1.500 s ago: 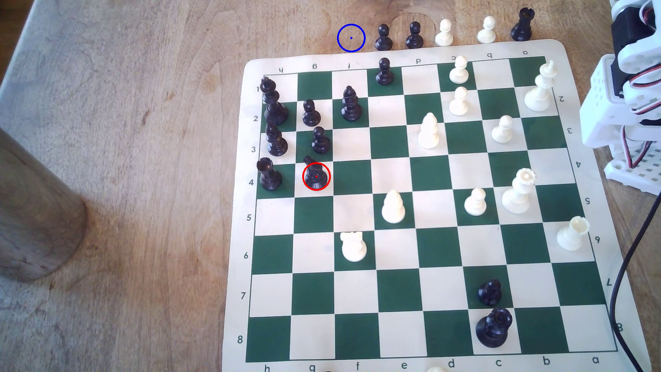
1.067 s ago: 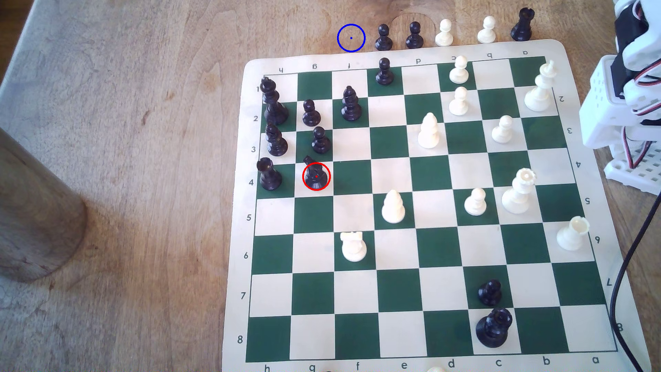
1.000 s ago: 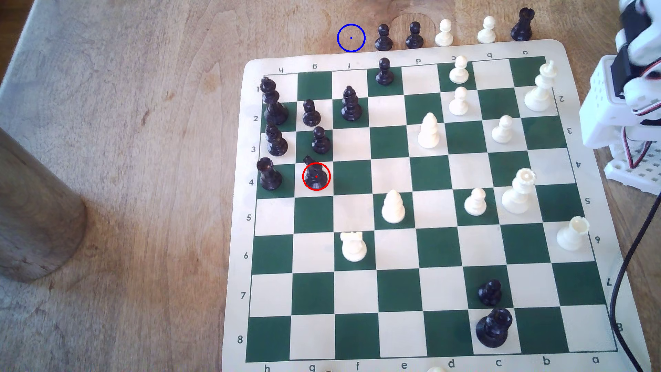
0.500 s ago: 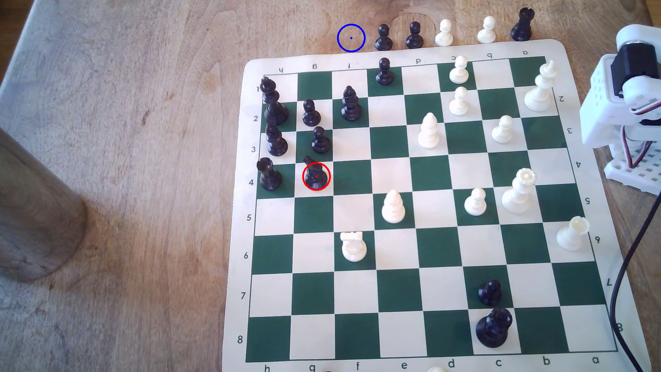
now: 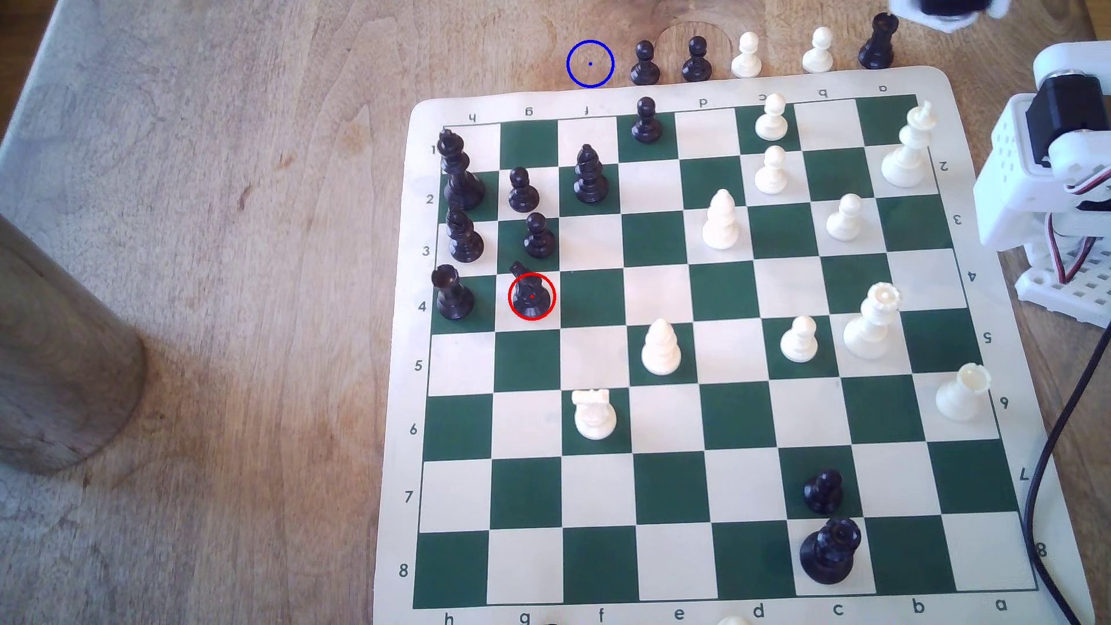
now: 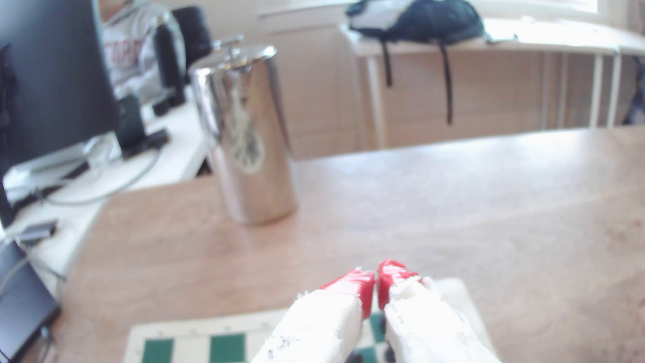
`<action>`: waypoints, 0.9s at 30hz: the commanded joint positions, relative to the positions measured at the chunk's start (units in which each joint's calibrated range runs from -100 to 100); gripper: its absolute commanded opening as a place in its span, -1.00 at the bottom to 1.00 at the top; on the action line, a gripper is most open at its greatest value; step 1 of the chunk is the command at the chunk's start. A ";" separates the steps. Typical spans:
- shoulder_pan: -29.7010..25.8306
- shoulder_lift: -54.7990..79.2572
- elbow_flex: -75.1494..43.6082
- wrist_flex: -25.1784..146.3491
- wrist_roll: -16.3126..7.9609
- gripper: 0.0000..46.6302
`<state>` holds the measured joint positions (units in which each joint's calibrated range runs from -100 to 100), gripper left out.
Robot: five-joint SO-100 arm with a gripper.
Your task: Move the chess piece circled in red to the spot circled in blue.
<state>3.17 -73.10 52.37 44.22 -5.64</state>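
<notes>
- Gripper closed and empty, raised above the board's edge, well apart from the chess piece.
- The spot is bare; pickup and transfer remain.

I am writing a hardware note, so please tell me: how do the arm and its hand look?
The arm is built of white plastic parts with small holes, black motor blocks, and red, white and black wires. The hand has two whitish, cloth-like wrapped fingers with red tips; black specks mark the wrapping.
</notes>
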 commanded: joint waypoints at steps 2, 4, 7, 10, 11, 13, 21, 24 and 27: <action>-0.24 14.87 -13.93 2.87 -3.42 -0.99; -1.33 20.81 -19.92 4.84 -4.74 -0.99; -3.60 30.24 -30.61 8.52 -6.11 -0.99; -4.15 40.51 -41.76 12.53 -7.18 -0.99; -4.15 42.97 -44.48 13.60 -7.52 -0.99; -4.15 46.96 -49.47 15.48 -8.30 -0.99; -5.48 66.48 -70.05 23.67 -13.58 -0.67; -7.36 71.58 -72.86 25.64 -15.82 -0.55; -8.61 75.31 -73.13 26.21 -17.05 -0.46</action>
<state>-4.20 0.80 -15.50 69.96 -21.32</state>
